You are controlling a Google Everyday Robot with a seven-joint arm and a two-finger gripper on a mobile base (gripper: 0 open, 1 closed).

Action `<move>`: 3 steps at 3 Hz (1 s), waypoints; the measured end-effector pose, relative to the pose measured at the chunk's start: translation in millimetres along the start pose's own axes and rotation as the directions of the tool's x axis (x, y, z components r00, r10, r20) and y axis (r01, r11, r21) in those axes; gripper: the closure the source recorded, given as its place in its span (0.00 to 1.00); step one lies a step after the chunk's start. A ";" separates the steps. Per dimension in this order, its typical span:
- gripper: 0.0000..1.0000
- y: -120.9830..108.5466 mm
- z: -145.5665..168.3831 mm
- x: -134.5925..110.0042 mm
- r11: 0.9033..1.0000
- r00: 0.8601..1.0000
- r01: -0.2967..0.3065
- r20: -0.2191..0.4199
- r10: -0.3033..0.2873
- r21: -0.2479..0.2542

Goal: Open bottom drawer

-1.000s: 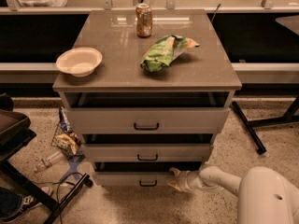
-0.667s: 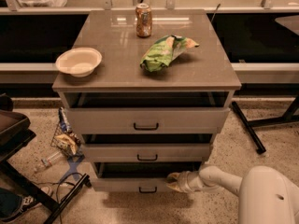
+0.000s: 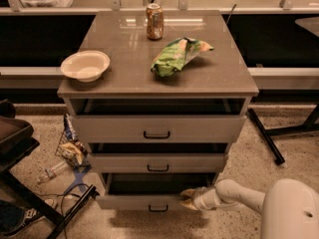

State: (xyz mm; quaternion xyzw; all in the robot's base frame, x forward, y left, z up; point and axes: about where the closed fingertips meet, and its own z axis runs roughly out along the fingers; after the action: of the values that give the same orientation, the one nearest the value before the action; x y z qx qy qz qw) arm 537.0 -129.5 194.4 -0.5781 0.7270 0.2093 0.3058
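Observation:
The bottom drawer [image 3: 134, 201] is the lowest of three grey-beige fronts, with a small dark bar handle [image 3: 158, 209]. It stands pulled out, with a dark gap above its front. My gripper [image 3: 187, 199] comes in from the lower right on a white arm [image 3: 239, 195]. It sits at the top edge of the bottom drawer's front, right of the handle.
The middle drawer [image 3: 158, 162] and top drawer [image 3: 157, 128] are also slightly pulled out. On the cabinet top stand a white bowl [image 3: 85, 65], a soda can [image 3: 154, 21] and a green chip bag [image 3: 177, 55]. Clutter and a dark chair [image 3: 20, 148] are at left; a table leg [image 3: 266, 136] is at right.
The bottom drawer has slid further out towards me, and my gripper has moved with its front edge.

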 end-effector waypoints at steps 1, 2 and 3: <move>1.00 2.8 -1.8 1.4 1.000 1.000 -0.005 -0.001 0.005 -0.003; 1.00 24.8 -15.4 11.8 0.999 0.999 -0.043 -0.012 0.042 -0.024; 1.00 29.2 -16.6 18.4 0.998 0.998 -0.057 -0.015 0.056 -0.032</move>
State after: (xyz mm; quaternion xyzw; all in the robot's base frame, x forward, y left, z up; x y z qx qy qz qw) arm 502.7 -146.4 192.4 -0.5637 0.7418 0.2255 0.2850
